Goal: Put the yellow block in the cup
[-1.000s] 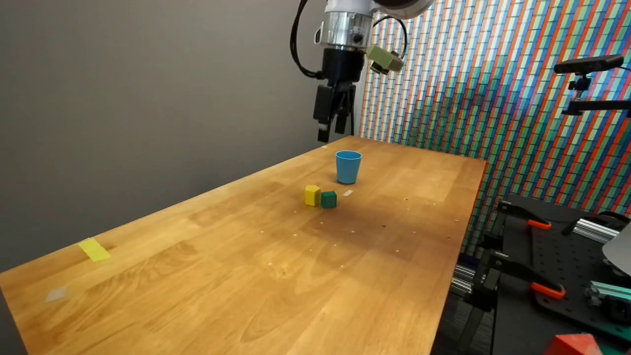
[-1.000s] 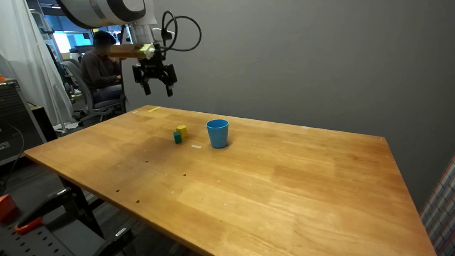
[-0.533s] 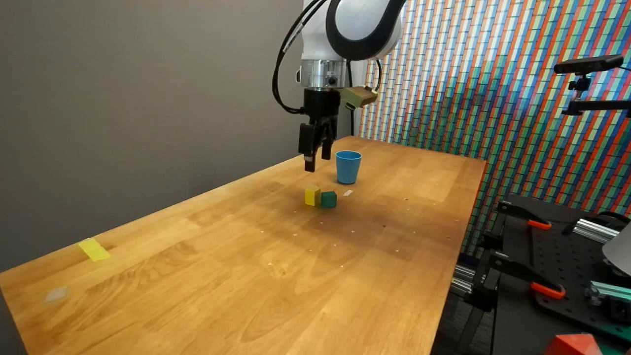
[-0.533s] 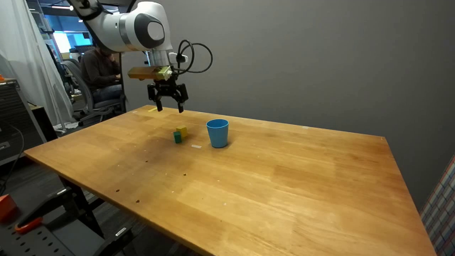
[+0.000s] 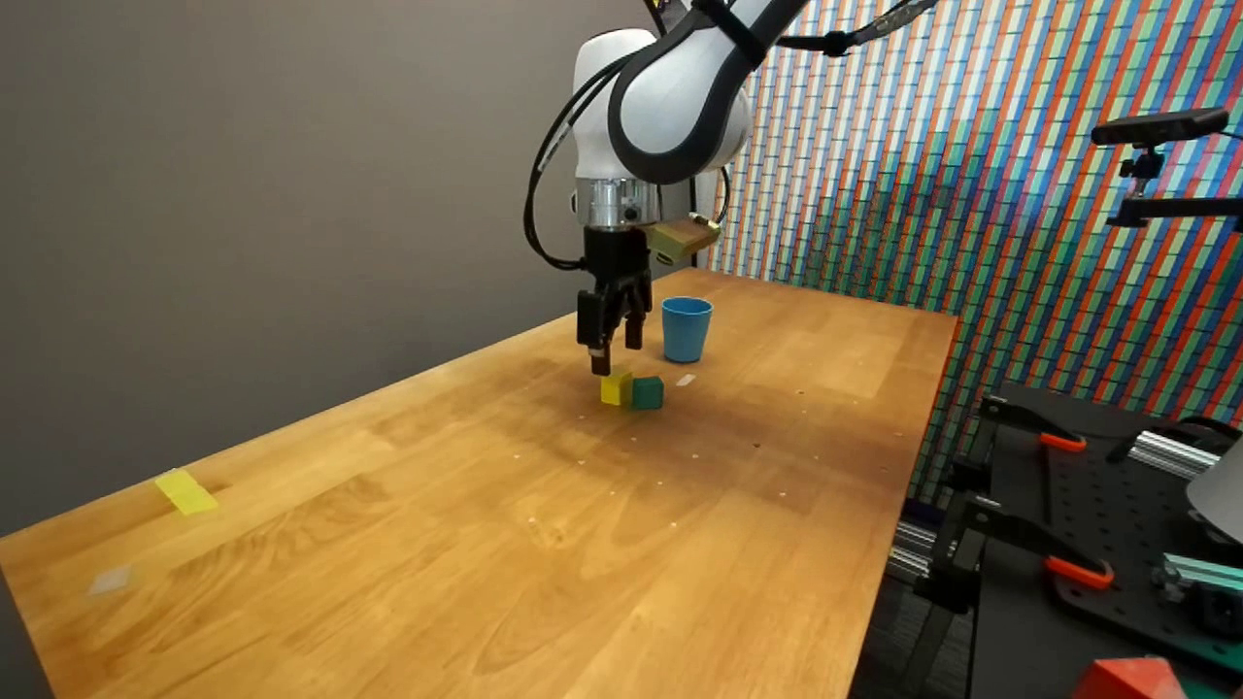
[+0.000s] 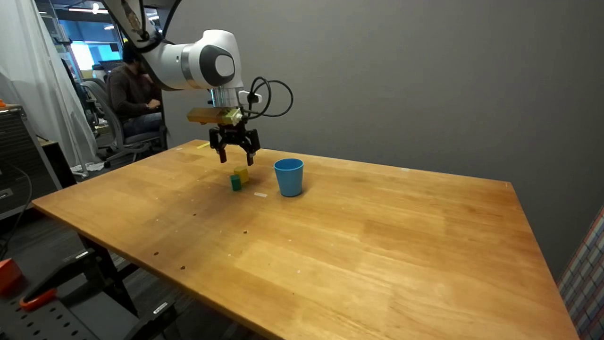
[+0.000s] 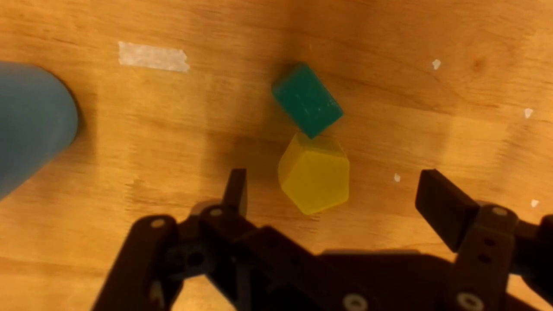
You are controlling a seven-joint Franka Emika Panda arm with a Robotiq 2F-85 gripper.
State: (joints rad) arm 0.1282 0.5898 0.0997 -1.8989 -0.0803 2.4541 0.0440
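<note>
On table point(image 6: 377, 245), upright cup point(image 6: 289, 180), yellow block point(image 7: 319, 179) outside

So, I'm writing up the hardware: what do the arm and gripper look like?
The arm is white and rounded, with a dark band around a white oval and a shiny silver collar. Black cables loop beside it; a yellowish-brown box sits below the collar. The gripper is black, with two jointed fingers and pale round spots.

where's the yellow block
In the wrist view, the yellow pentagonal block sits just right of centre, below the green block, with the blue cup far left.
</note>
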